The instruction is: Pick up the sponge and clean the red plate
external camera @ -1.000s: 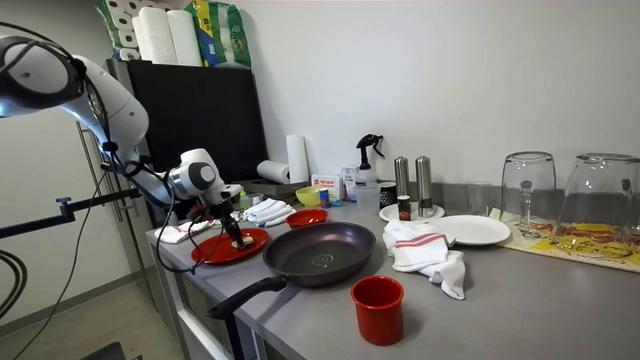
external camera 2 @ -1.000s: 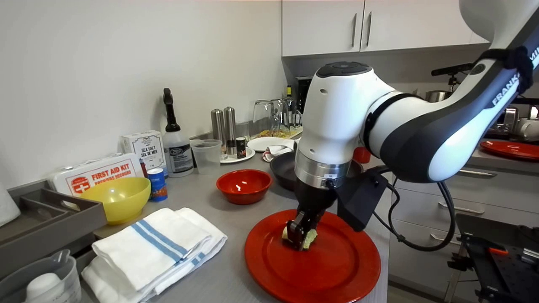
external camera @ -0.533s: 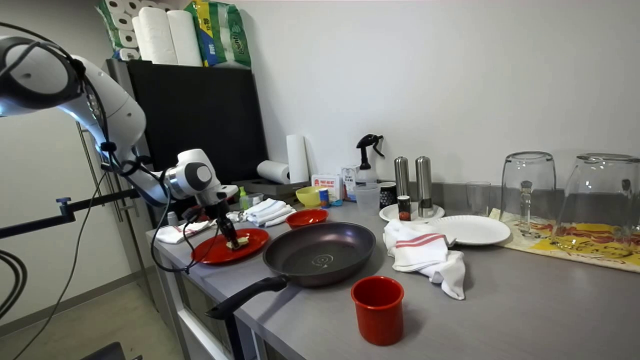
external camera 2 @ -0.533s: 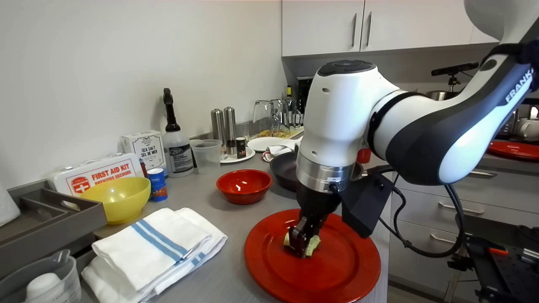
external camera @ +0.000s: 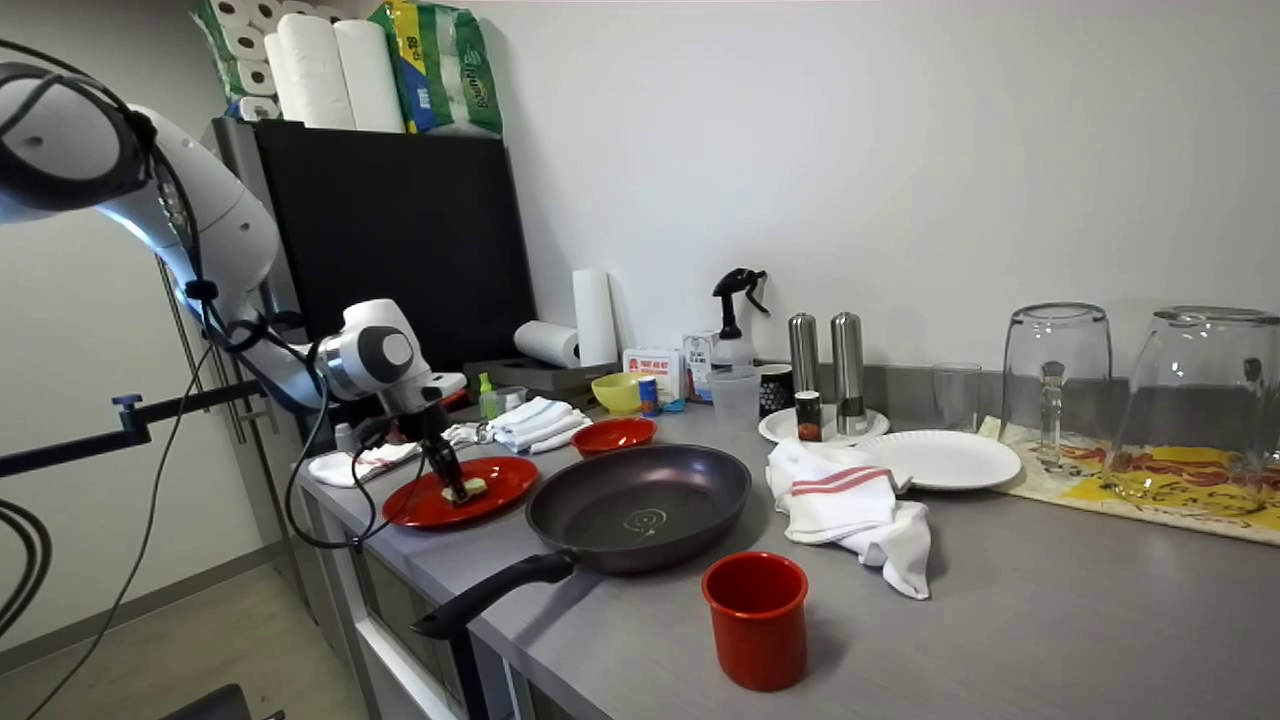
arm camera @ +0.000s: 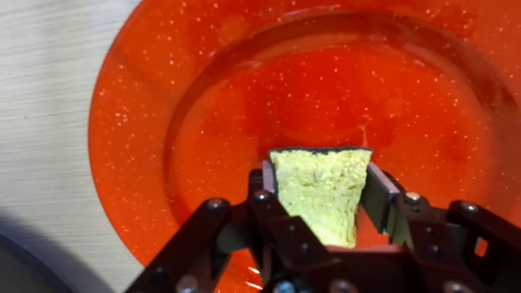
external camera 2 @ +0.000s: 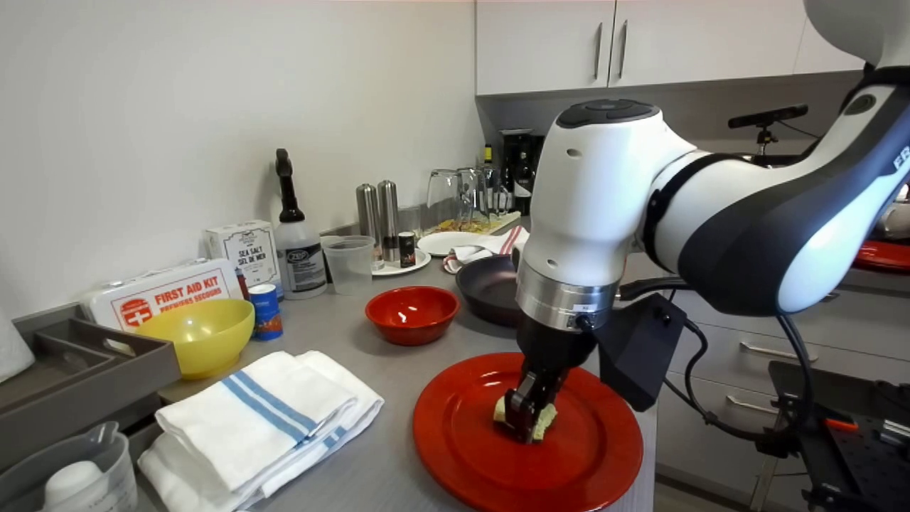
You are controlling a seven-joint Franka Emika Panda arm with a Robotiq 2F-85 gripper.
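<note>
With the jointed black pincer (arm camera: 323, 179), gripping the porous, pale-yellow sponge (arm camera: 319, 199) by its sides, down at the middle of the round, glossy red plate (external camera 2: 462, 459). Neighboured on the grey desk (external camera: 1050, 620) by a rounded red bowl (external camera 2: 411, 328), a dark frying pan (external camera 2: 490, 293) and folded, blue-striped towels (external camera 2: 266, 409).

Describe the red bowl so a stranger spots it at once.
On the grey counter, find the black frying pan. The red bowl stands roughly between it and the folded blue-striped towels. It is deeper than the flat red plate nearby and squatter than the red cup.
</note>
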